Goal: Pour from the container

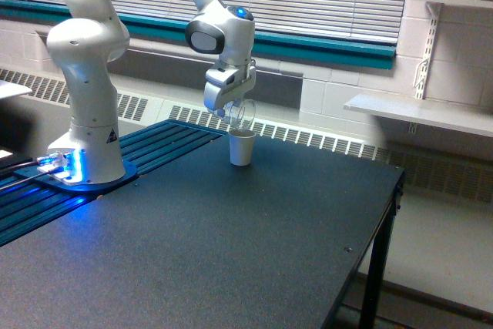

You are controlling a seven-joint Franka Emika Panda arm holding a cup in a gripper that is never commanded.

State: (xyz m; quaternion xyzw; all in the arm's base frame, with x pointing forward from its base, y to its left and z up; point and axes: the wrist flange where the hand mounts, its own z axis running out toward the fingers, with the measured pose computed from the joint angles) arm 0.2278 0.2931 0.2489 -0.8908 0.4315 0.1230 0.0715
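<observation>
We judge the pour to be at or near its end: the end effector (233,110) grips the clear plastic cup (243,114), tipped just above the white paper cup (242,148) on the bench (231,244) (contents too small to tell). Next we would right it gently. The arm reaches down from the upper left, wrist angled.

Clear see-through plastic container (243,114), faint glints, centre frame. Opaque white paper cup (241,148), matt, just below. Smooth glossy white plastic arm (85,59), left. Matt black table (231,236), finely speckled. Dark ribbed metal panel (166,140), left edge.
</observation>
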